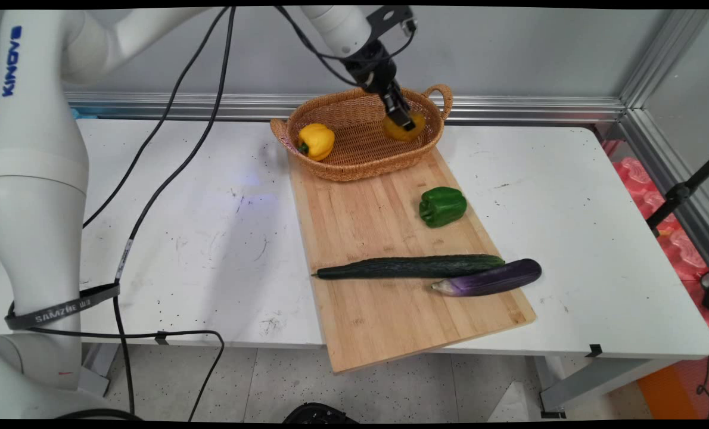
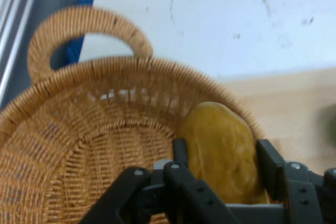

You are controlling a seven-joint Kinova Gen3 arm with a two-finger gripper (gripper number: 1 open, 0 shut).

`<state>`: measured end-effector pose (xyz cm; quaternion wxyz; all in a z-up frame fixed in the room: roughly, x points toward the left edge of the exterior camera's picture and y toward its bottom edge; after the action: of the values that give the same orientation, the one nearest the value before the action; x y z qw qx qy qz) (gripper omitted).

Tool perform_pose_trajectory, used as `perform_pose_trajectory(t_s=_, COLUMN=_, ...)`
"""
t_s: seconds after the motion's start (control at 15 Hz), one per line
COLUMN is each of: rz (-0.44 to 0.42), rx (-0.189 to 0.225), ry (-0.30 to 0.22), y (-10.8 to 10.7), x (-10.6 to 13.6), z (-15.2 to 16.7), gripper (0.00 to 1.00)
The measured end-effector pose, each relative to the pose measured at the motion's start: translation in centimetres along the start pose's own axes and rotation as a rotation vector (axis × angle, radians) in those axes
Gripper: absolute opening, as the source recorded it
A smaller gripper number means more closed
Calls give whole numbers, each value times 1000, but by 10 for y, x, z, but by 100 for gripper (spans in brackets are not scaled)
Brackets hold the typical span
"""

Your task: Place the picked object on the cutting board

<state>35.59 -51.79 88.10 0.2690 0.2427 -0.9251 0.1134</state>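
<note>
Main view, gripper: the black gripper reaches down into the right end of the wicker basket, its fingers either side of a yellow-orange fruit
Main view, basket: stands at the far end of the wooden board, near the wall, one handle at each end; a yellow pepper lies inside at the left end, well apart from the fruit
Main view, board: runs from the basket to the counter's near edge and overhangs it at the near corner
Main view, board load: a green pepper lies mid-board toward the right edge; a cucumber lies crosswise lower down; an aubergine lies just beside it, its rounded end past the board's right edge
Main view, open room: the white counter is bare left of the board, with black cables hanging over it; a broad bare stretch also lies right of the board
Hand view, gripper: the fingers are spread round the fruit, one on each flank; whether they press it I cannot tell
Hand view, edges: the fruit is in front of the basket's inner wall; one handle arches at upper left; board and counter show beyond the rim
</note>
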Motion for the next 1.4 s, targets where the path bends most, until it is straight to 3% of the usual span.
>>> perform_pose_trajectory(t_s=0.27, rz=-30, rx=17, ry=20, y=28, x=25, z=-24, gripper=0)
perform_pose_trajectory(t_s=0.53, rz=-72, rx=4, ry=16, y=69, x=38, z=-47, gripper=0)
perform_pose_trajectory(t_s=1.0, rz=-85, rx=-35, ry=-34, y=145, x=8, z=-66, gripper=0)
perform_pose_trajectory(t_s=1.4, rz=-53, rx=-41, ry=-81, y=188, x=-27, z=-59, gripper=0)
